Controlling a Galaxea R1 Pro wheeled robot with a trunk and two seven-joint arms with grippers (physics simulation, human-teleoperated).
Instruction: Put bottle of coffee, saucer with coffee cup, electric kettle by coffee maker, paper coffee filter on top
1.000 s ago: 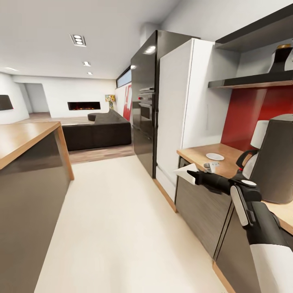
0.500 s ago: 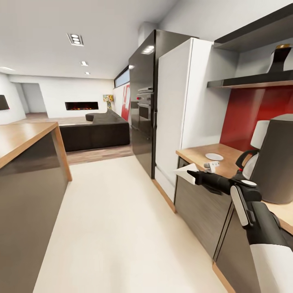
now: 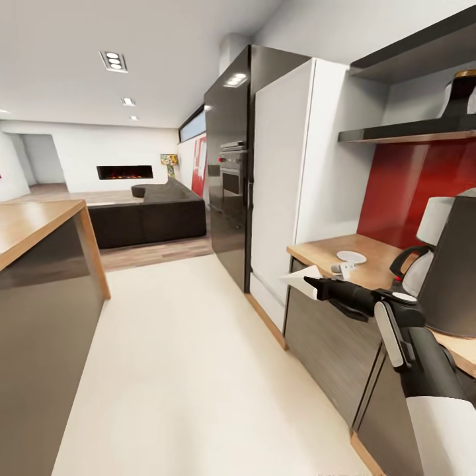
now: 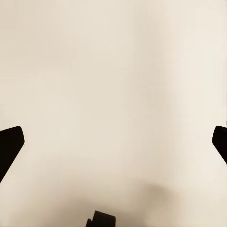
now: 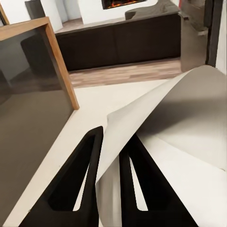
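Right now, what we see:
Right gripper [image 3: 316,287]: our right arm reaches forward along the front edge of the counter, and its two black fingers [image 5: 92,163] are closed on the paper coffee filter [image 3: 303,278], with the sheet pinched between them.
Paper coffee filter: off-white, fanning out past the fingertips; in the head view it sits in the air just off the near corner of the kitchen countertop [image 3: 324,252], over the pale floor [image 3: 185,370].
Left gripper [image 4: 113,146]: we see only its dark fingertips at the two edges of the left wrist view, set wide apart with nothing between them, above plain cream floor.
Coffee maker [image 3: 456,277]: tall and dark grey, standing on the countertop at the right edge of the head view, its carafe with the black handle facing us.
Saucer [image 3: 351,256]: white, lying flat on the countertop beyond the gripper, toward the red backsplash [image 3: 410,185].
Coffee cup [image 3: 344,268]: small and white, on the countertop just in front of the saucer, not on it; we cannot tell whether it is upright.
Kitchen shelf [image 3: 406,132]: glossy black, on the wall above the counter.
Surroundings: a wooden island bar [image 3: 39,225] at our left, a tall white cabinet [image 3: 291,172] and a dark oven column [image 3: 228,165] past the counter, a dark sofa [image 3: 149,215] farther off.
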